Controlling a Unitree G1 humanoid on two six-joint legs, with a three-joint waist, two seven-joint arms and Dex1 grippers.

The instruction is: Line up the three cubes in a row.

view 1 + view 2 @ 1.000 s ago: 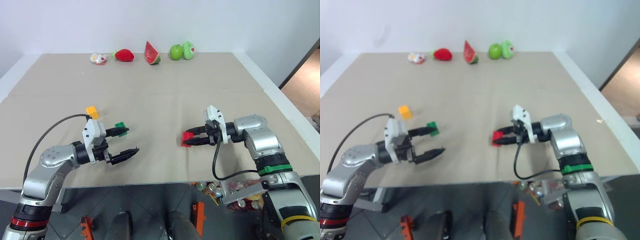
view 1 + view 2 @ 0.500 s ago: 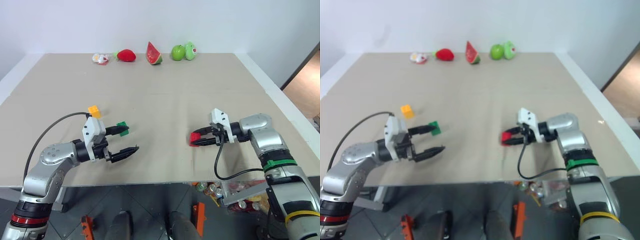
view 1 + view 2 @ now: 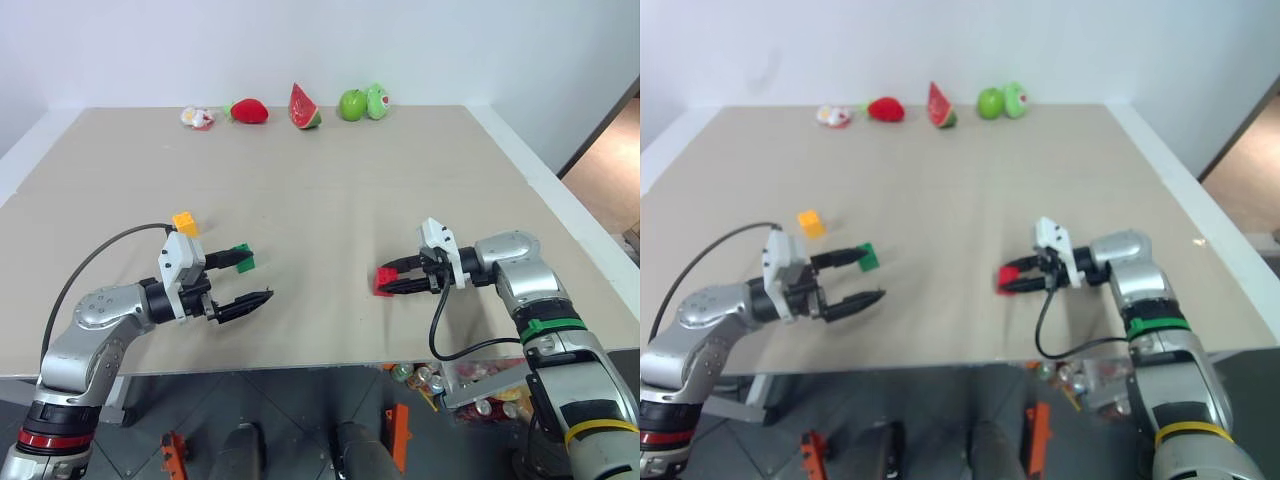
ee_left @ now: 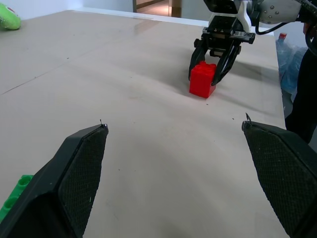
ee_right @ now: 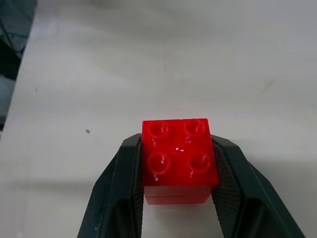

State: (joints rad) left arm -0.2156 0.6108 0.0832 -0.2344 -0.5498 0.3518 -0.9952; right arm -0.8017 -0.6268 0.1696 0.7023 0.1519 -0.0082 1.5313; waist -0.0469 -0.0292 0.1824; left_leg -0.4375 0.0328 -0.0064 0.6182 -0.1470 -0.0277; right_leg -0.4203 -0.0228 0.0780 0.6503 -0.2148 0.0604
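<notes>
Red cube (image 5: 179,158): clamped between the two black fingers of the right pincer (image 3: 392,283), low over the beige bench (image 3: 330,180), on the robot's right.
Green cube (image 3: 243,258): on the bench, just beside the far finger of the left pincer (image 3: 243,282), whose jaws are spread wide around nothing.
Yellow-orange cube (image 3: 184,222): near the green one, a little farther back and to the left.
Step in hand: the red cube is judged to be in the middle of being set down, well apart from the other two.
Next move: the right pincer is to open and let go of the red cube where it is.
View differences: the four studs are shown from above in the right wrist view; whether the cube touches the bench cannot be told there. Both other cubes are shown in the head views.
</notes>
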